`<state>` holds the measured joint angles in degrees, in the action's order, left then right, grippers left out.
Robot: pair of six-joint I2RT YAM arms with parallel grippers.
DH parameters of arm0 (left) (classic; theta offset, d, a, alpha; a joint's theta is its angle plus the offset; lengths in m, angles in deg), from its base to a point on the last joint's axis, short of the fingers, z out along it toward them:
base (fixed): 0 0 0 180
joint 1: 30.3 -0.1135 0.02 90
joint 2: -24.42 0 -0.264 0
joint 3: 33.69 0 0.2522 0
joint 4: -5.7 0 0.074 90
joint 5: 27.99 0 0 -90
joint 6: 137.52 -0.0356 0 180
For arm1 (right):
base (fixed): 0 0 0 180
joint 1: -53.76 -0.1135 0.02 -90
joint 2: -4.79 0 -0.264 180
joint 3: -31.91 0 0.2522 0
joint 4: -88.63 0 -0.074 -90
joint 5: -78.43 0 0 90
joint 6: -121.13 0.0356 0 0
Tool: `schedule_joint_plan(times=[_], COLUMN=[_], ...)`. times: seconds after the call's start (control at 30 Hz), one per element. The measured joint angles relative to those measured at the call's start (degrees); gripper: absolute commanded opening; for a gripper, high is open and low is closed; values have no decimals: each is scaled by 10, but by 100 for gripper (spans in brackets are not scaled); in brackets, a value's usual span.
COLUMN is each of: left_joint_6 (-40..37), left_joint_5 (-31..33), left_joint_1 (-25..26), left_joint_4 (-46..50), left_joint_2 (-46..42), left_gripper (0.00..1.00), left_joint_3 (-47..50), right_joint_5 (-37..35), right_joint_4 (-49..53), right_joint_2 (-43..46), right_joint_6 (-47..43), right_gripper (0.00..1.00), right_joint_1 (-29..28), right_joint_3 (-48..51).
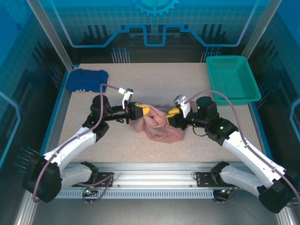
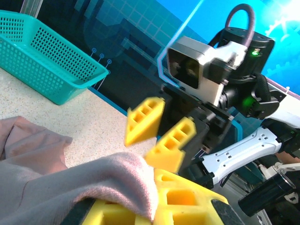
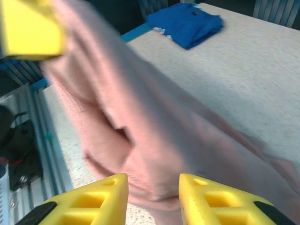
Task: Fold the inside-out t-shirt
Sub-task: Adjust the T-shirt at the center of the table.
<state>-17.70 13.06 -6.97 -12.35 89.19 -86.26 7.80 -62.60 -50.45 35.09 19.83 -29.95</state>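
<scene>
At the middle of the worktop (image 1: 159,77), the left gripper (image 1: 145,111) is clamped tight on a raised fold of the inside-out t-shirt (image 1: 160,127), with pink cloth draped over its yellow fingers (image 2: 187,197). Facing it, the right gripper (image 1: 172,114) has its jaws partly apart and nothing pinched between them. The shirt lies bunched between both arms. A blue folded garment (image 1: 86,79) sits at the far left corner and a teal basket (image 1: 232,77) at the far right.
</scene>
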Motion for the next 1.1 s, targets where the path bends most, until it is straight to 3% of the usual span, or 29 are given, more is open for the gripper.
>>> schedule_joint_plan(times=[0.27,0.53,0.7,0.87,1.03,1.1], left_joint_6=[-4,-4,-4,-13,-15,-17], left_joint_5=[0,0,0,0,0,3], left_joint_1=[2,5,5,5,6,7], left_joint_4=[13,16,16,18,20,22], left_joint_2=[0,0,0,-1,-4,-4], left_gripper=[0,0,0,0,0,0], left_joint_3=[0,0,0,0,0,0], right_joint_5=[-49,-146,-193,-220,-226,-224], right_joint_4=[0,15,14,13,4,3], right_joint_2=[-37,-99,-114,-125,-131,-131], right_joint_6=[-22,-34,-38,-36,-25,-24], right_gripper=[37,41,30,26,0,0], right_joint_1=[-91,-108,-113,-115,-115,-114], right_joint_3=[0,-28,-38,-39,-42,-42])
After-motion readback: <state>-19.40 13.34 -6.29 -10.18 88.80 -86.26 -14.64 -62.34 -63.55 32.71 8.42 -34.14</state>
